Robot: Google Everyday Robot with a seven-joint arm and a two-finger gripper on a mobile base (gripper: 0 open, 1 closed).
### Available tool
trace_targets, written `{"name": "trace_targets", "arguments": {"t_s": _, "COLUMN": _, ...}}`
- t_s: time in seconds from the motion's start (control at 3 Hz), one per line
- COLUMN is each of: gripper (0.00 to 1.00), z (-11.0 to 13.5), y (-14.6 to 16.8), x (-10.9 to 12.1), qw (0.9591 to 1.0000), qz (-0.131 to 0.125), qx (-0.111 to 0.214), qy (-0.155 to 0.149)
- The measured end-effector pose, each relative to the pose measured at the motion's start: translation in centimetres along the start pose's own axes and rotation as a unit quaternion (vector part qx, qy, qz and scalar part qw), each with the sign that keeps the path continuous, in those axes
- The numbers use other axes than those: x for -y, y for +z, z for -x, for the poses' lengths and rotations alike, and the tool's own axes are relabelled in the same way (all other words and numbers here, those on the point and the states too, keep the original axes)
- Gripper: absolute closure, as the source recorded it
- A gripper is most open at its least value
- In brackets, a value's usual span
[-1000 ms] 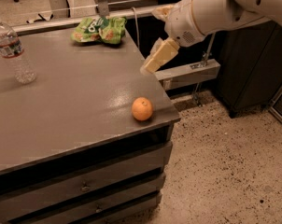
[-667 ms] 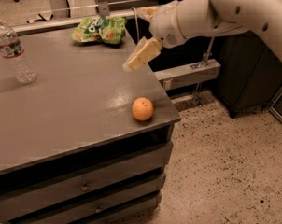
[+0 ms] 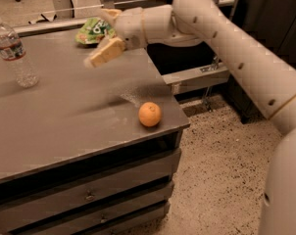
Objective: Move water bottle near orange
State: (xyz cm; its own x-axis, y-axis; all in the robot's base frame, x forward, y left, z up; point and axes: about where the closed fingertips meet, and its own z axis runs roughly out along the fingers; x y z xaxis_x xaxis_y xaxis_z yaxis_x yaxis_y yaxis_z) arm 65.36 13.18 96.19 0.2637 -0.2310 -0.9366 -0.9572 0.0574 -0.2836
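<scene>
The water bottle [image 3: 12, 51] is clear with ribbed sides, a white cap and a white-and-red label band. It stands upright at the far left of the grey table [image 3: 64, 131]. The orange [image 3: 150, 114] sits near the table's right front corner. My gripper [image 3: 103, 54] hangs above the middle back of the table, pointing left. It is well right of the bottle and up and left of the orange, and holds nothing.
A green snack bag [image 3: 93, 30] lies at the back of the table, partly behind the gripper. The table has drawers [image 3: 89, 195] in its front. A speckled floor lies to the right. A metal frame [image 3: 197, 72] stands behind the table's right edge.
The arm has swung left across the table, from beyond its right edge to above its middle back, closer to the bottle. Bottle and orange have not moved.
</scene>
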Motion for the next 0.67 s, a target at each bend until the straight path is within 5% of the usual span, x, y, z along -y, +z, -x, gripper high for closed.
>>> {"name": "trace_targets", "arguments": {"t_s": 0.67, "gripper": 0.00, "z": 1.4, "y": 10.0, "x": -1.5, "qw": 0.9925, "qz": 0.095, "qx": 0.075, "qy": 0.015}}
